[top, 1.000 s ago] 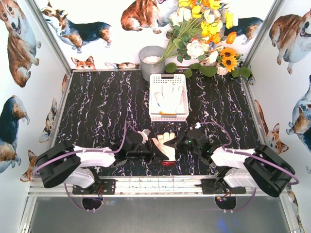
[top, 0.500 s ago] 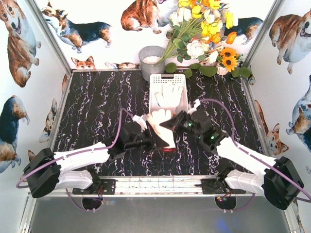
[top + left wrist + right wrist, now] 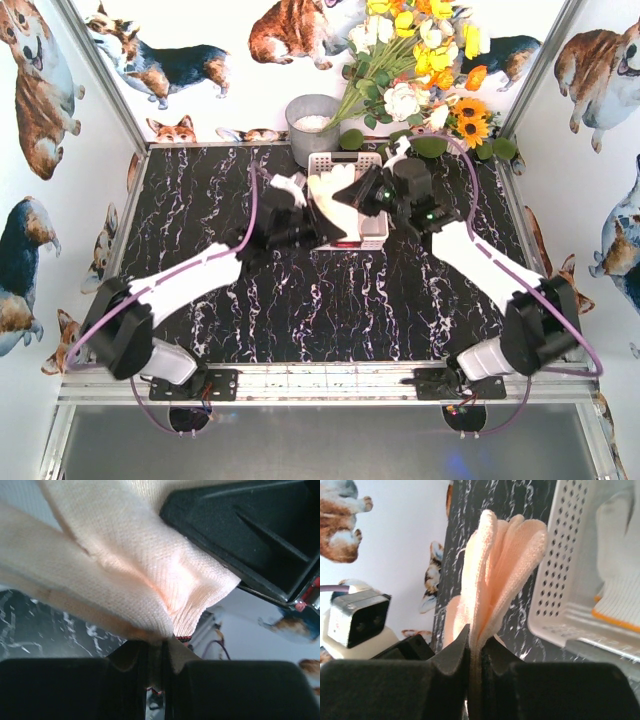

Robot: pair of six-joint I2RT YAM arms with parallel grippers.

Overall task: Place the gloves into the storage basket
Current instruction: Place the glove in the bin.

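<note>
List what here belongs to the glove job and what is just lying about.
Job: cream glove, pinched by left gripper and right gripper; white glove inside the storage basket.
Lying about: grey bucket; flower bunch.

Left gripper [image 3: 156, 652] and right gripper [image 3: 475, 647] — both clamped tight, outstretched.
</note>
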